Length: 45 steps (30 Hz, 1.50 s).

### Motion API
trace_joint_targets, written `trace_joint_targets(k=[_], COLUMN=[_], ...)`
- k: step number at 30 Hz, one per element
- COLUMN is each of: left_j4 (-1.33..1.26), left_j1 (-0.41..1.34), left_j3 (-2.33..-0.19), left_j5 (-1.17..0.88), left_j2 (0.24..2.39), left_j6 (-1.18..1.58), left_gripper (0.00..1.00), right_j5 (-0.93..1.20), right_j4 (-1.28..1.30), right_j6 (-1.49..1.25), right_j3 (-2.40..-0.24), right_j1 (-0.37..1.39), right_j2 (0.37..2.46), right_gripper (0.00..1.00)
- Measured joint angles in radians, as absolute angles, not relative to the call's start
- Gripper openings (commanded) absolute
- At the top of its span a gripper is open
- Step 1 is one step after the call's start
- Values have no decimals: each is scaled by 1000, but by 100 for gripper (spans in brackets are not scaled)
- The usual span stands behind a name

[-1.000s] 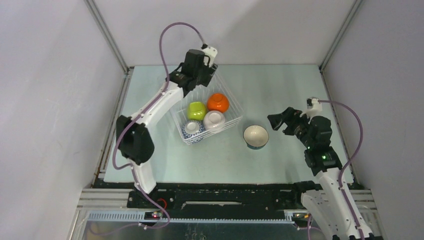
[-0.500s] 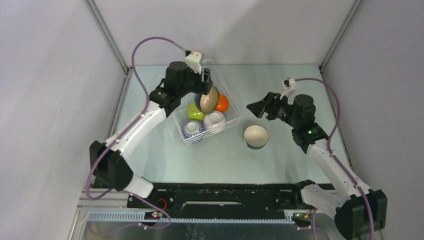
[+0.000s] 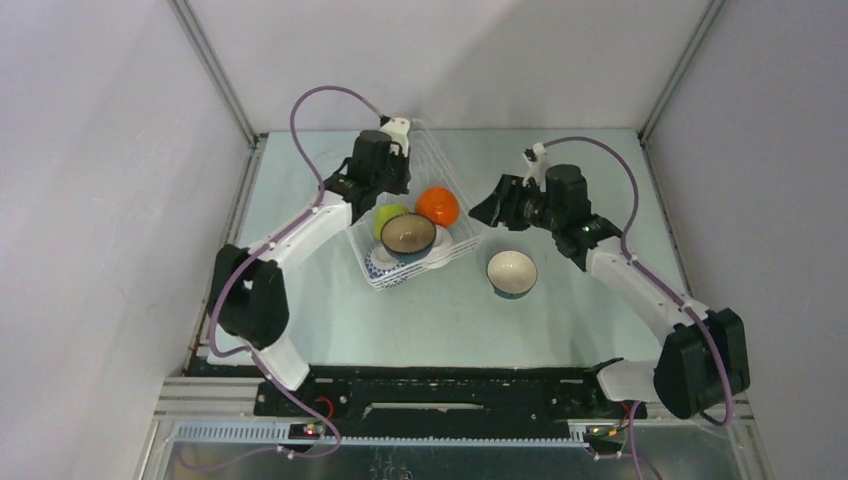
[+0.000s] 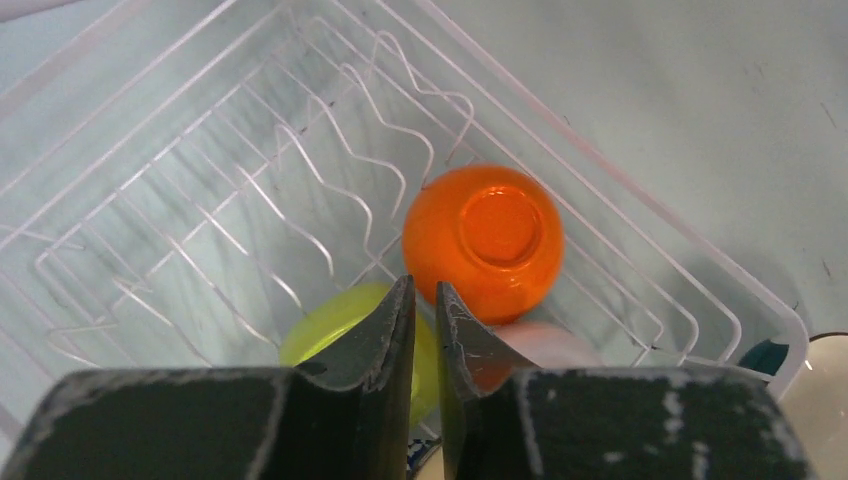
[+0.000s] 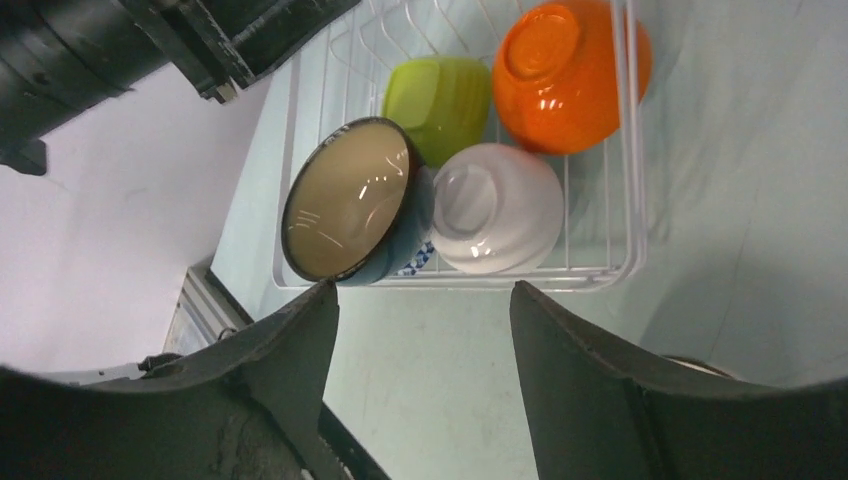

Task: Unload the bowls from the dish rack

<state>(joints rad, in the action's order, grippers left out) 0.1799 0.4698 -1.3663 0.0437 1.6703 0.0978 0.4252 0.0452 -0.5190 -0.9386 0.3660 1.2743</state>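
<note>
The white wire dish rack (image 3: 462,243) holds an orange bowl (image 3: 437,205), a lime green bowl (image 3: 386,214), a white bowl (image 5: 498,205) and a blue-and-white patterned bowl (image 3: 384,263). A dark blue-green bowl (image 3: 408,233) with a cream inside lies tilted on top of them. A teal-and-white bowl (image 3: 511,272) stands on the table to the rack's right. My left gripper (image 4: 425,285) hovers over the rack's middle, shut to a narrow slit with nothing in it. To the right of the rack my right gripper (image 5: 422,300) stands open and empty.
Grey walls close the table on three sides, and a black rail (image 3: 450,385) runs along the near edge. The rack's far end (image 4: 200,200) shows only bare tines. My two arms flank the rack from left and right.
The left gripper no longer holds the dark blue-green bowl, which dropped onto the other bowls. That gripper has closed. The right arm swung left toward the rack, its jaws a little narrower.
</note>
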Motion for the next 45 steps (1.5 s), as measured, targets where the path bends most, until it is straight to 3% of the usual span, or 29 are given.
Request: trace_joint_targets(k=[4,8,16,29,33,38,45], left_j4=[188,202,225,196,194,189,181], left_j1=[454,453,453,451,449,443,439], left_j3=[-1367,-1365,-1258,-939,-886,-850,-812], left_j5=[39,39,56,70,75,76,82], left_j2=[1659,1612,1398,1103,1043,996,968], left_j6=[98,112,196,324,334,341,352], left_gripper=[30,40,42,44,44,44,44], right_j5=[407,368,315,293,292,278,261], right_j4=[126,229,450,594,610,631,672], right_j6=[-498,-491,-489,-522,-527,-527,-530], right_j3=[-1046,-1210,-1479,-1537,-1560,-1620,-1654], right_j1=[415,478,569,606,618,629,629], right_j2=[1363,1479,1693,1840,1853,1891,1923], right_gripper=[71,62,55,49,43,26,29])
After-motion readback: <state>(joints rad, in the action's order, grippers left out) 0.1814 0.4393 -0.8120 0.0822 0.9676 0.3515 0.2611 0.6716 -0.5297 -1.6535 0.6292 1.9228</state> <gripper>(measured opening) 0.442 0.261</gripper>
